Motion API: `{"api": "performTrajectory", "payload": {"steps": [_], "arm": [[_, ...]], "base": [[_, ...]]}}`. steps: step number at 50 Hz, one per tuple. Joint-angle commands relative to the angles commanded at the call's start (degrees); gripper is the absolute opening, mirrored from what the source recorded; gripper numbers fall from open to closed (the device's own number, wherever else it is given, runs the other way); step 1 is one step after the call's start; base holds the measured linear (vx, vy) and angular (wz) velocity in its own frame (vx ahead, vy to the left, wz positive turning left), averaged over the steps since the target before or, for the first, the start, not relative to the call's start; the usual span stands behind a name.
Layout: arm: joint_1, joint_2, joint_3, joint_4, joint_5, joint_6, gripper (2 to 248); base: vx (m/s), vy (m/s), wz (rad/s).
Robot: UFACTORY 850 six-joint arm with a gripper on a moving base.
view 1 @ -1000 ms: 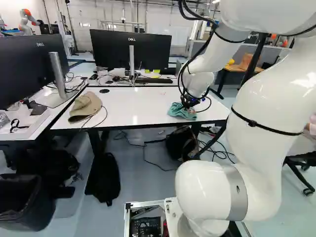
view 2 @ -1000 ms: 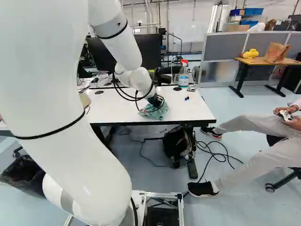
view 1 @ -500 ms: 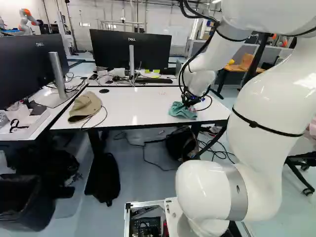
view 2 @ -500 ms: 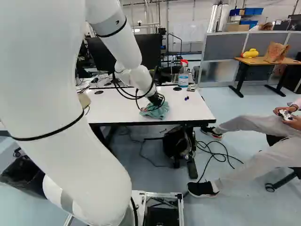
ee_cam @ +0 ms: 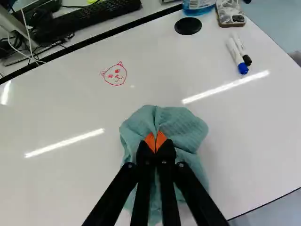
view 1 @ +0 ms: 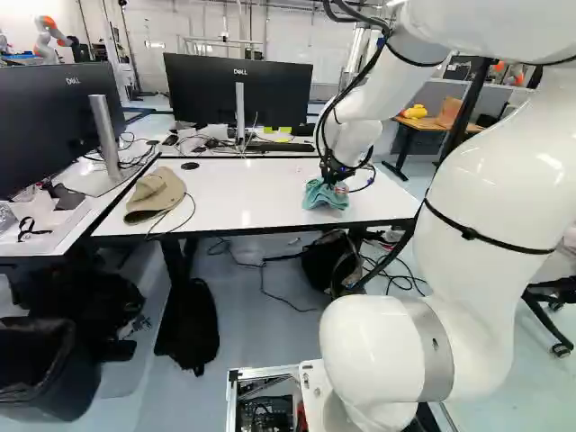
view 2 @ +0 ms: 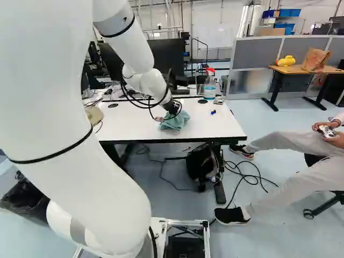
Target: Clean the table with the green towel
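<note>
Over the right part of the white table (view 1: 243,193), my gripper (view 1: 332,176) points down into the green towel (view 1: 324,195). The wrist view shows the two orange-padded fingertips of the gripper (ee_cam: 155,141) together, with folds of the towel (ee_cam: 181,126) pinched between them. The bunched cloth lies on the tabletop, spreading ahead of the fingers and to both sides; part of it is hidden under them. A red cat-face drawing (ee_cam: 114,74) marks the table ahead of the towel.
Markers (ee_cam: 236,51), a black disc (ee_cam: 188,26) and a spray bottle (view 2: 209,86) are beyond the towel. A tan cap (view 1: 155,194) lies at the table's other end. Monitors (view 1: 238,90) and a keyboard (ee_cam: 87,19) stand behind. Another robot (view 1: 49,38) is far back.
The arm has shifted left in both base views and slightly farther from the base, and the towel has slid across the table with the gripper. The base has not moved.
</note>
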Motion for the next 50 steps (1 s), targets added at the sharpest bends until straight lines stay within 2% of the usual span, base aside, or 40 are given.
{"api": "performTrajectory", "payload": {"steps": [20, 43, 50], "arm": [[3.81, 2.80, 2.90, 0.00, 0.00, 0.00, 23], [7.18, 8.46, 8.52, 0.00, 0.00, 0.00, 23], [7.69, 9.01, 9.05, 0.00, 0.00, 0.00, 23]], "base": [[0.000, 0.000, 0.000], [0.000, 0.000, 0.000], [0.000, 0.000, 0.000]]}}
